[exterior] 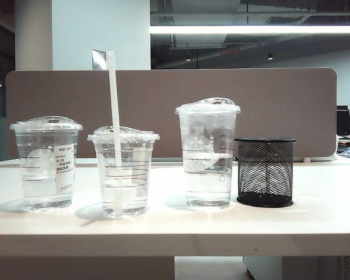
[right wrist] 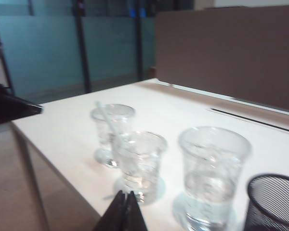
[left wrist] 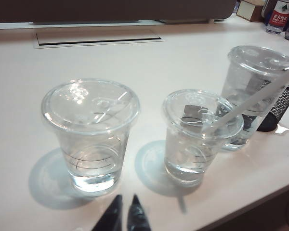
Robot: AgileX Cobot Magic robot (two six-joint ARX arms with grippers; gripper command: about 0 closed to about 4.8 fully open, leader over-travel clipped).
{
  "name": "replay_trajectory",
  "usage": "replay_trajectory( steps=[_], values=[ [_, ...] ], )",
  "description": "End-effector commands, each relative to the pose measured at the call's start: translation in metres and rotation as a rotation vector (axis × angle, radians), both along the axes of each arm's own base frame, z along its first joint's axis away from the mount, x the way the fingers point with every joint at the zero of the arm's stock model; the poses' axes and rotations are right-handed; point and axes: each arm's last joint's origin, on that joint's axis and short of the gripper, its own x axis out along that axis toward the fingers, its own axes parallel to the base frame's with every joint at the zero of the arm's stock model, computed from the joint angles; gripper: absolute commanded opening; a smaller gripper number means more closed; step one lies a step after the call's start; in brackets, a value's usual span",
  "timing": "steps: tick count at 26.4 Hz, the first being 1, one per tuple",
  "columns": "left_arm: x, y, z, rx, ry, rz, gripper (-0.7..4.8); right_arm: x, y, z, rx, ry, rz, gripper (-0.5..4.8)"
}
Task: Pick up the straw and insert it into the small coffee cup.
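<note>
The straw [exterior: 114,125] stands in the small cup [exterior: 123,172]; left hand [left wrist: 124,211] and right hand [right wrist: 124,209] hover clenched, empty, over the worktop [exterior: 315,219].

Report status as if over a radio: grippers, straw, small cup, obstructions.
Left gripper shut, empty, clear of the cups. Right gripper shut, empty, pulled back. Straw upright through the small coffee cup lid. Nothing in the way.

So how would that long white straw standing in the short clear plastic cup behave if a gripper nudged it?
The long white straw looks stiff: it stands straight, high above the domed lid. It would probably pivot rather than fall, held by the short clear plastic cup. That cup seems steady, partly filled with water. Both grippers, left and right, are shut.
</note>
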Motion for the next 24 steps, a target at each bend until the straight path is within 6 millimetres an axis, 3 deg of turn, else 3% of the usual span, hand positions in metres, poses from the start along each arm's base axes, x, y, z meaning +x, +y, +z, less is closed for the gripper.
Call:
replay_trajectory(
  steps=[1, 7, 10, 16, 24],
  values=[
    [0.000, 0.000, 0.002, -0.002, -0.019, -0.001, 0.22, 0.000, 0.000, 0.003, 0.022, -0.013, 0.008, 0.00],
    [0.000, 0.000, 0.002, -0.002, -0.019, -0.001, 0.22, 0.002, -0.002, 0.001, 0.002, -0.004, -0.083, 0.00],
    [0.000, 0.000, 0.002, -0.002, -0.019, -0.001, 0.22, 0.005, -0.002, -0.013, -0.114, 0.004, -0.179, 0.00],
    [0.000, 0.000, 0.002, -0.002, -0.019, -0.001, 0.22, 0.021, -0.008, -0.041, -0.121, -0.006, -0.298, 0.00],
    [0.000, 0.000, 0.002, -0.002, -0.016, -0.001, 0.22, 0.038, -0.039, -0.048, -0.112, 0.069, -0.449, 0.00]
  ],
)
